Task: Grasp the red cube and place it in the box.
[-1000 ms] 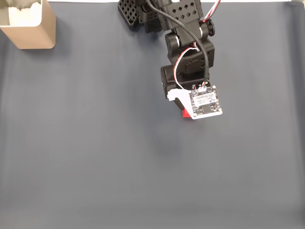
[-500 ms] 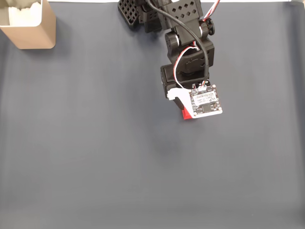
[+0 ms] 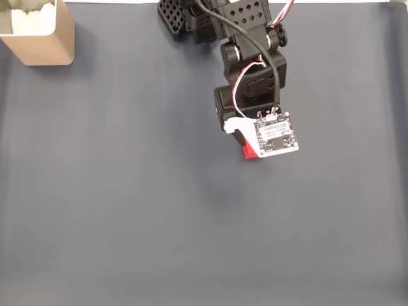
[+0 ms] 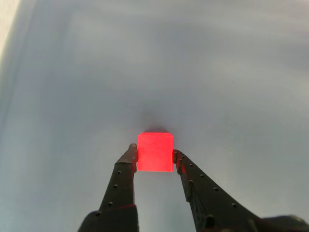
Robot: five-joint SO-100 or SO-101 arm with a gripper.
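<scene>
Grey cloth (image 3: 127,191) under pincer-held red cube (image 4: 155,152)

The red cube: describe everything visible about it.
The red cube is small, bright red and plain-faced, with a matte look that glows under the light. In the wrist view it sits between the two black fingertips of the gripper, which press its left and right sides. It rests square, over the grey mat. In the fixed view only a red sliver shows beneath the arm's camera board.

Black perforated arm (image 3: 248,57) w/ red-white cables, white circuit board (image 3: 276,134), screw-dotted fingers (image 4: 124,176).
</scene>
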